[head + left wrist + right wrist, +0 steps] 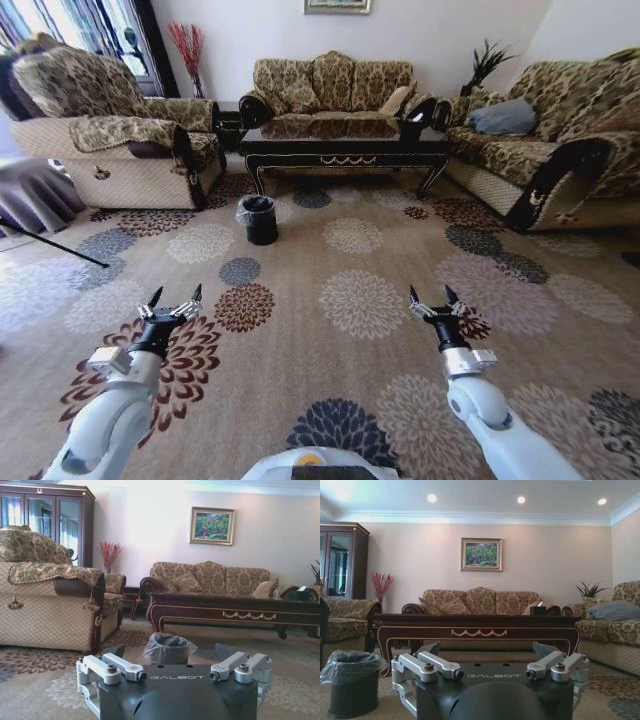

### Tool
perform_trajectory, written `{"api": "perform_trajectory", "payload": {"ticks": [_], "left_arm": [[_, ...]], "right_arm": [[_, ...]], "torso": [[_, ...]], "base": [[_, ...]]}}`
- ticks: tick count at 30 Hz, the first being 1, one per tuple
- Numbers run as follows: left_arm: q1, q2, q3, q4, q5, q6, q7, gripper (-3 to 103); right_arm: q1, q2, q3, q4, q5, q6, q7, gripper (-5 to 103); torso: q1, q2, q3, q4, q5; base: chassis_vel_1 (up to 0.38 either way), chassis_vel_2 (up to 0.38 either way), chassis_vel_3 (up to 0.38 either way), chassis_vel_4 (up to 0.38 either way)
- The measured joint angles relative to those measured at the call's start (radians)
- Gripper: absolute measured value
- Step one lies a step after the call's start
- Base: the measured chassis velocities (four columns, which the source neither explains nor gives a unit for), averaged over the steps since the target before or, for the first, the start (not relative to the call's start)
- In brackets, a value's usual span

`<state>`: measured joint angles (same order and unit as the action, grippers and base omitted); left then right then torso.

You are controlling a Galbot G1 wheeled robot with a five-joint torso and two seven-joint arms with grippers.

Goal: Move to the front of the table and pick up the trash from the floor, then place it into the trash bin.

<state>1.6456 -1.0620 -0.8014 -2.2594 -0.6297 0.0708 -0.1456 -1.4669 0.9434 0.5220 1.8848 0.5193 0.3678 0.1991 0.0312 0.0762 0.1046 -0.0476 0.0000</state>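
Both grippers — left (pixel 176 297), right (pixel 432 295) — hover splayed above the floor (pixel 330 250).

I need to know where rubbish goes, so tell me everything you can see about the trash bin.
The trash bin is a small round black bucket, upright on the patterned carpet just in front of the dark coffee table's left end, not touching it. A thin translucent grey plastic liner is draped loosely over its rim. Its inside looks dark; contents cannot be told.
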Motion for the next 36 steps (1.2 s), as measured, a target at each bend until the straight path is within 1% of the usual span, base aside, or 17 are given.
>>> {"api": "perform_trajectory", "payload": {"ticks": [3, 5, 8, 11, 13, 16, 18, 21, 24, 31, 35, 36], "left_arm": [[0.002, 0.000, -0.001, -0.002, 0.001, -0.001, 0.001, 100], [0.004, 0.000, -0.006, -0.004, 0.001, -0.003, 0.001, 100], [0.005, 0.001, -0.008, -0.005, 0.001, -0.003, 0.002, 100], [0.006, 0.002, -0.011, -0.006, 0.001, -0.003, 0.003, 100], [0.006, 0.002, -0.011, -0.006, 0.001, -0.003, 0.003, 100], [0.007, 0.002, -0.012, -0.007, 0.001, -0.004, 0.004, 100], [0.008, 0.002, -0.012, -0.007, 0.001, -0.004, 0.004, 100], [0.008, 0.003, -0.012, -0.007, 0.001, -0.004, 0.004, 100], [0.008, 0.003, -0.012, -0.007, 0.001, -0.004, 0.005, 100], [0.005, 0.002, -0.009, -0.003, 0.002, -0.005, 0.006, 100], [0.002, 0.001, -0.006, 0.001, 0.004, -0.006, 0.007, 100], [0.001, 0.001, -0.004, 0.002, 0.005, -0.006, 0.007, 100]], "right_arm": [[-0.001, 0.001, 0.000, 0.000, -0.002, 0.000, 0.000, 100], [-0.003, 0.001, 0.000, 0.002, -0.003, 0.001, 0.000, 100], [-0.004, -0.001, 0.001, 0.004, -0.004, 0.001, 0.000, 100], [-0.007, -0.003, 0.007, 0.006, -0.005, 0.001, 0.000, 100], [-0.007, -0.003, 0.007, 0.006, -0.005, 0.001, 0.000, 100], [-0.008, -0.004, 0.008, 0.006, -0.007, 0.001, 0.000, 100], [-0.008, -0.004, 0.008, 0.006, -0.007, 0.001, 0.000, 100], [-0.007, -0.004, 0.008, 0.005, -0.006, 0.007, -0.006, 100], [-0.006, -0.003, 0.008, 0.004, -0.006, 0.009, -0.009, 100], [-0.004, -0.001, 0.007, 0.000, -0.005, 0.011, -0.011, 100], [-0.005, -0.001, 0.007, -0.001, -0.005, 0.011, -0.011, 100], [-0.005, -0.001, 0.006, -0.002, -0.005, 0.011, -0.011, 100]], "torso": [[0.001, 0.008, 0.007, 0.0000, 0.0000], [0.004, 0.023, 0.019, 0.0000, 0.0000], [0.004, 0.031, 0.027, 0.0000, 0.0000], [0.006, 0.049, 0.043, 0.0000, 0.0000], [0.006, 0.052, 0.046, 0.0000, 0.0000], [0.010, 0.069, 0.060, 0.0000, 0.0000], [0.011, 0.073, 0.063, 0.0000, 0.0000], [0.014, 0.090, 0.076, 0.0000, 0.0000], [0.017, 0.097, 0.080, 0.0000, 0.0000], [0.025, 0.130, 0.105, 0.0000, 0.0000], [0.028, 0.141, 0.113, 0.0000, 0.0000], [0.029, 0.148, 0.120, 0.0000, 0.0000]], "base": [[0.000, 0.000, 0.000, 0.000], [0.000, 0.000, 0.000, 0.000], [0.000, 0.000, 0.000, 0.000], [0.000, 0.000, 0.000, 0.000], [0.000, 0.000, 0.000, 0.000], [0.000, 0.000, 0.000, 0.000], [0.000, 0.000, 0.000, 0.000], [0.000, 0.000, 0.000, 0.000], [0.000, 0.000, 0.000, 0.000], [0.000, 0.000, 0.000, 0.000], [0.000, 0.000, 0.000, 0.000], [0.000, 0.000, 0.000, 0.000]]}}
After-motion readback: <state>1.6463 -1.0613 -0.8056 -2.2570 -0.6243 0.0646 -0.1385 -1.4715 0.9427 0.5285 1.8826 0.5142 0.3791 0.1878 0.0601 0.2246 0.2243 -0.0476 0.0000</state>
